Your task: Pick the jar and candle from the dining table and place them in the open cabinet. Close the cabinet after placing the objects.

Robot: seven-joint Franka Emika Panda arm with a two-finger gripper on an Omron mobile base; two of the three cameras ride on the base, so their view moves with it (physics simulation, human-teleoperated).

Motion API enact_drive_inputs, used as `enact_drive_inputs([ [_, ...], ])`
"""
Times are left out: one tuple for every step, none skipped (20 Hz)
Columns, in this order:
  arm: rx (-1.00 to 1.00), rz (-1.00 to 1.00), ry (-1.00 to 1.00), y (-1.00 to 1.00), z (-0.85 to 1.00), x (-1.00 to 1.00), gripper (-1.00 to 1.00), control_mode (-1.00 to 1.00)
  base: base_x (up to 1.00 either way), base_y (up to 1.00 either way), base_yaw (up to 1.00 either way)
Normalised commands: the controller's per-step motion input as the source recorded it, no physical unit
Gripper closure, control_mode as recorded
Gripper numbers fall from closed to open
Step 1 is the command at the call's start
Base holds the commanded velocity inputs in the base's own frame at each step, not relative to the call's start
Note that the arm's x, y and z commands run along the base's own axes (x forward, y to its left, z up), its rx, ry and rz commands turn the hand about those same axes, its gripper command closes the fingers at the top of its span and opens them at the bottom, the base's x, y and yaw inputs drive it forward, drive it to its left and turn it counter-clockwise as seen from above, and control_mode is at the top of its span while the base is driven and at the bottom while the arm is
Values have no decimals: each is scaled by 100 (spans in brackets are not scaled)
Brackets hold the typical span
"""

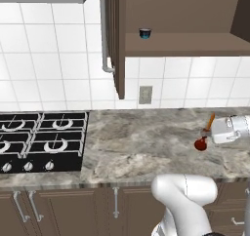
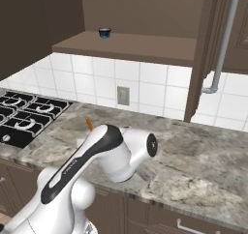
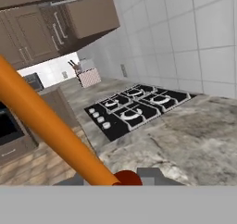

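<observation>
Fingers of our gripper [image 1: 209, 131] pinch the candle [image 1: 207, 129], which we hold tilted just above the marble counter [image 1: 146, 147], right of the black gas hob [image 1: 41, 141]. Above, the open cabinet [image 1: 185, 37] shelf carries a small dark blue cup [image 1: 144, 33].

Arm bent fwd over counter, wrist turned sideways; gripper [image 1: 209, 136] clamped tight on candle [image 1: 205, 134].

This was a kitchen. A black gas hob [image 1: 43, 141] sat in a marble counter [image 1: 146, 147], with white wall tiles [image 1: 49, 54] behind it. Brown wooden cupboards [image 1: 63, 206] with silver handles were below, and an open cabinet [image 1: 180, 30] hung above.
</observation>
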Motion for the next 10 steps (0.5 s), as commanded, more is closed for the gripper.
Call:
enact_drive_inputs([
  [0, -17, 5, 12, 30, -8, 100, -100, 0, 0, 0],
  [0, -17, 3, 11, 30, -9, 100, -100, 0, 0, 0],
  [0, -17, 1, 8, 30, -9, 100, -100, 0, 0, 0],
  [0, -18, 0, 8, 31, -10, 100, -100, 0, 0, 0],
  [0, -22, 0, 8, 31, -11, 100, -100, 0, 0, 0],
  [0, -24, 0, 5, 31, -14, 100, -100, 0, 0, 0],
  [0, -27, 0, 8, 28, -10, 100, -100, 0, 0, 0],
  [0, -29, 0, 8, 25, -9, 100, -100, 0, 0, 0],
  [0, -31, 0, 9, 24, -6, 100, -100, 0, 0, 0],
  [0, -30, 1, 8, 25, -4, 100, -100, 0, 0, 0],
])
